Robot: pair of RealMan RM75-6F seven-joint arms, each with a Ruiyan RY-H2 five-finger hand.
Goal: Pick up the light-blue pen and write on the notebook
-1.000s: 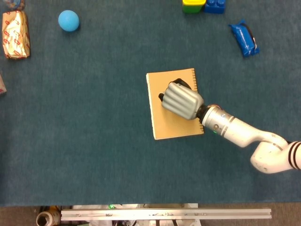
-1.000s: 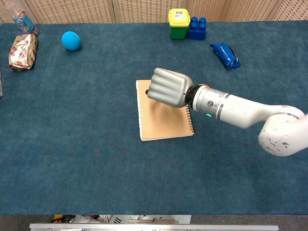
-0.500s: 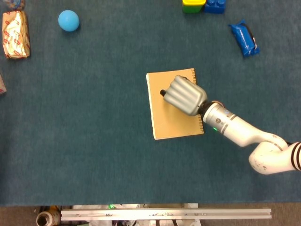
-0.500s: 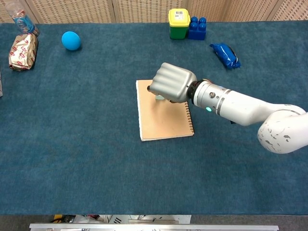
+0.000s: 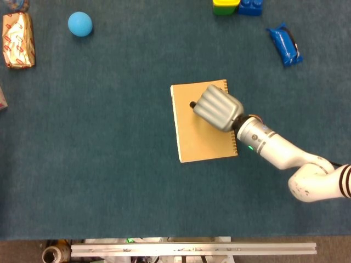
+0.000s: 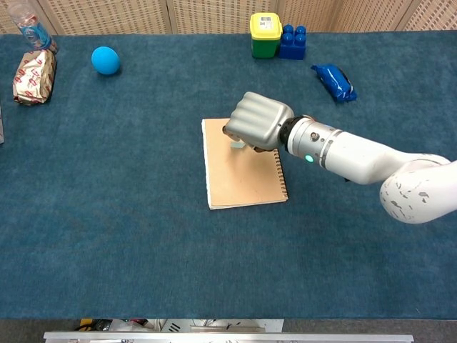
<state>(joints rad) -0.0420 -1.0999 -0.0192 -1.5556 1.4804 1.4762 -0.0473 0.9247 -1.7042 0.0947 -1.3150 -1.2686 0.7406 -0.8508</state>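
**Fist creeping up the page**

Since a second ago my right robot hand (image 5: 218, 107) has slid from the middle of the notebook (image 5: 192, 143) toward its far edge, and my forearm has swung with it; the notebook itself has not shifted on the bench (image 5: 109, 164).

My fingers are curled tight into a fist. In the chest view a pale sliver shows just beneath them, touching the page, which I take to be the light-blue pen (image 6: 237, 145), so I judge I am grasping it. The head view shows only a dark stub at the fist's left side.

The pen should be light, stiff and a little slick, best held low on the barrel near the tip so it does not pivot. The notebook lies directly under my robot hand, its spiral binding on my wrist side; it is thin and could slide if I press sideways.

My left robot hand is out of sight in both views.
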